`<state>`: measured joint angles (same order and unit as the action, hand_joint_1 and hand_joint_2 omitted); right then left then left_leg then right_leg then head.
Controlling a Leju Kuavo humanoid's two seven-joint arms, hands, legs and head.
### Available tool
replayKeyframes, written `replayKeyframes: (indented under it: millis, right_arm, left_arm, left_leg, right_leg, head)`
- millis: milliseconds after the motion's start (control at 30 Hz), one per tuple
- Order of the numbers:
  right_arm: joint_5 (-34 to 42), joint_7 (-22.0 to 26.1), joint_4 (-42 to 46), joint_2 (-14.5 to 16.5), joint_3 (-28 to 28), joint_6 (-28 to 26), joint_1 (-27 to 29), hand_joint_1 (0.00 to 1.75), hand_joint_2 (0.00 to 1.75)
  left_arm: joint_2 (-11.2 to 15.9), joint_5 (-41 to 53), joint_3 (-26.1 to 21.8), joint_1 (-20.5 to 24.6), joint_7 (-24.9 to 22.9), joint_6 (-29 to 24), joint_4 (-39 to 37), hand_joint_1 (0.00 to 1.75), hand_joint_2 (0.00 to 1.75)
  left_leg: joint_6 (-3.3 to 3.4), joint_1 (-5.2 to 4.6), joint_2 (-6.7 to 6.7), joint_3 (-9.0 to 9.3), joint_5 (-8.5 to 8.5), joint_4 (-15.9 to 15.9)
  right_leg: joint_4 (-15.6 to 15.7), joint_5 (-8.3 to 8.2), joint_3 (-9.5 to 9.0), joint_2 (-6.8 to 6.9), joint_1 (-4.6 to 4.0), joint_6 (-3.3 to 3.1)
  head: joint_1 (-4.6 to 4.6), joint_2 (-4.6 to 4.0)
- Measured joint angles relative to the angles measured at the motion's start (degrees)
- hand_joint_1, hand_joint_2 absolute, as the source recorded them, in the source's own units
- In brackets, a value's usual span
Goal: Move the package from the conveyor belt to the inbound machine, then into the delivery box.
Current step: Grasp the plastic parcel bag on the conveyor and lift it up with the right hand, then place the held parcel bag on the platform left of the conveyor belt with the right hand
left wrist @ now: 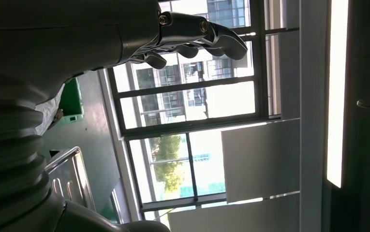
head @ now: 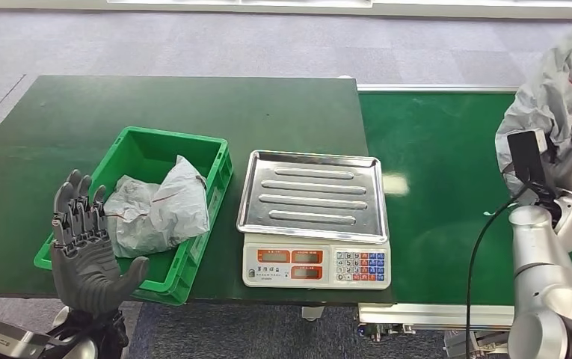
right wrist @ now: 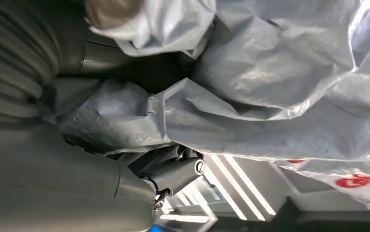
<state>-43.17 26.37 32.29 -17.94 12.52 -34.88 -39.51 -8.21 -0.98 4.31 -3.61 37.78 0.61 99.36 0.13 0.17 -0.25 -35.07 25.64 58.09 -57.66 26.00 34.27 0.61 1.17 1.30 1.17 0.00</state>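
Held up at the right edge of the head view, over the belt: the package, a grey crinkled poly bag with red print. Gripped by the right hand, fingers dug into folds of film, thumb pressed in from the other side. Looks light and limp, slack film rather than a stiff box, likely slippery, so best taken by a gathered bunch of plastic near the bulk, not by a loose corner. Probably sags and swings when carried; contents soft by the look, though impossible to confirm.

Left hand raised by the near corner of the bin, fingers spread, holding nothing. Bin already holding another grey bag. Scale between bin and belt on the table, steel tray bare.

Cut off: upper part of the package by the frame edge. Hidden: most right fingers under film. Print and scale display too small to read.
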Motion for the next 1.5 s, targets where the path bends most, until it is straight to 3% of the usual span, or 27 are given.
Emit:
replayKeyframes:
  millis: [100, 167, 233, 467, 700, 767, 833, 900, 1067, 1200, 1333, 1500]
  right_arm:
    - [-3.5, 0.8, 7.3, 2.5, -5.1, 11.0, 0.9, 1.75, 1.75]
    - [-6.5, -0.6, 11.5, 4.4, -11.0, 20.6, 0.6, 1.75, 1.75]
    - [-8.4, -1.8, 14.2, 6.2, -17.5, 26.4, -0.3, 1.75, 1.75]
    - [-9.6, -1.3, 16.9, 11.6, -32.8, 34.1, -4.1, 1.75, 1.75]
    - [-7.7, 1.0, 17.1, 16.3, -42.4, 39.4, -5.1, 1.71, 1.75]
    - [-6.2, 1.5, 17.5, 16.7, -44.1, 41.4, -5.1, 1.06, 1.75]
    - [-3.5, 2.8, 17.9, 16.8, -45.3, 44.2, -5.1, 0.22, 1.75]
    - [-0.6, 4.4, 18.2, 16.8, -46.0, 47.0, -5.0, 0.0, 1.75]
    - [1.7, 4.3, 18.8, 16.7, -47.6, 50.7, -5.1, 0.0, 1.75]
    - [2.7, 3.4, 18.8, 16.5, -48.3, 50.8, -5.1, 0.0, 1.75]
    - [6.3, 6.0, 19.4, 16.1, -48.3, 49.5, -4.8, 0.0, 1.75]
    - [13.6, 7.9, 27.8, 14.1, -47.5, 49.6, -0.4, 0.0, 1.75]
  left_arm:
    - [0.3, -0.3, 0.0, 1.7, 1.1, 0.1, -1.1, 0.0, 1.75]
    - [0.6, -0.3, 0.0, 3.2, 1.7, 0.6, -2.4, 0.0, 1.75]
    - [0.8, -0.2, 0.0, 4.5, 2.0, 1.0, -3.6, 0.0, 1.75]
    - [1.1, 0.0, -0.8, 6.0, 2.3, 1.3, -5.6, 0.0, 1.75]
    - [1.2, 0.1, -1.8, 6.6, 2.4, 1.3, -5.9, 0.0, 1.75]
    - [1.2, 0.2, -2.3, 6.6, 2.4, 1.3, -5.8, 0.0, 1.75]
    - [1.1, 0.3, -2.8, 6.6, 2.4, 1.3, -5.8, 0.0, 1.75]
    - [1.1, 0.3, -3.1, 6.6, 2.4, 1.3, -5.8, 0.0, 1.75]
    - [1.2, 0.7, -3.8, 6.7, 1.9, 1.3, -5.8, 0.0, 1.75]
    - [1.2, 1.3, -4.3, 6.8, 1.4, 1.3, -5.8, 0.0, 1.75]
    - [1.3, 4.1, -4.3, 6.8, 0.5, 0.3, -5.9, 0.0, 1.75]
    - [2.0, 11.3, -4.1, 8.3, -2.8, -2.5, -6.8, 0.0, 1.75]
  left_leg:
    - [-0.02, 0.0, 0.25, 0.07, 0.0, 0.0]
    - [-0.08, 0.01, 0.43, 0.14, -0.03, -0.1]
    - [-0.18, 0.04, 0.48, 0.18, -0.11, -0.1]
    - [-0.34, 0.21, 0.24, 0.11, -0.21, -0.1]
    - [-0.35, 0.21, 0.11, 0.08, -0.21, -0.1]
    - [-0.35, 0.21, 0.12, 0.08, -0.21, -0.1]
    - [-0.34, 0.2, 0.12, 0.08, -0.21, -0.1]
    - [-0.34, 0.2, 0.12, 0.09, -0.21, -0.1]
    - [-0.35, 0.2, 0.13, 0.09, -0.21, -0.1]
    - [-0.35, 0.21, 0.14, 0.09, -0.21, -0.1]
    - [-0.35, 0.21, 0.14, 0.1, -0.21, -0.1]
    - [-0.34, 0.2, 0.12, 0.09, -0.2, -0.1]
  right_leg:
    - [0.0, -0.05, 0.03, -0.28, -0.01, -0.06]
    - [0.0, -0.09, 0.07, -0.48, -0.04, -0.12]
    - [0.0, -0.12, 0.1, -0.54, -0.11, -0.17]
    - [-0.1, -0.13, 0.1, -0.35, -0.19, -0.23]
    - [-0.1, -0.1, 0.11, -0.18, -0.19, -0.29]
    - [-0.1, -0.1, 0.12, -0.19, -0.19, -0.29]
    - [-0.1, -0.1, 0.12, -0.19, -0.18, -0.29]
    - [-0.1, -0.1, 0.12, -0.19, -0.18, -0.29]
    - [-0.1, -0.1, 0.12, -0.2, -0.18, -0.29]
    - [-0.1, -0.1, 0.13, -0.21, -0.19, -0.29]
    - [-0.1, -0.1, 0.15, -0.21, -0.19, -0.29]
    - [0.0, -0.1, 0.17, -0.19, -0.18, -0.29]
  head:
    - [0.0, 0.0]
    - [0.01, 0.0]
    - [0.02, 0.0]
    - [0.02, 0.0]
    - [0.01, 0.0]
    - [0.01, 0.0]
    - [0.02, 0.0]
    - [0.02, 0.0]
    - [0.02, 0.0]
    - [0.02, -0.01]
    - [0.01, 0.0]
    - [0.01, 0.0]
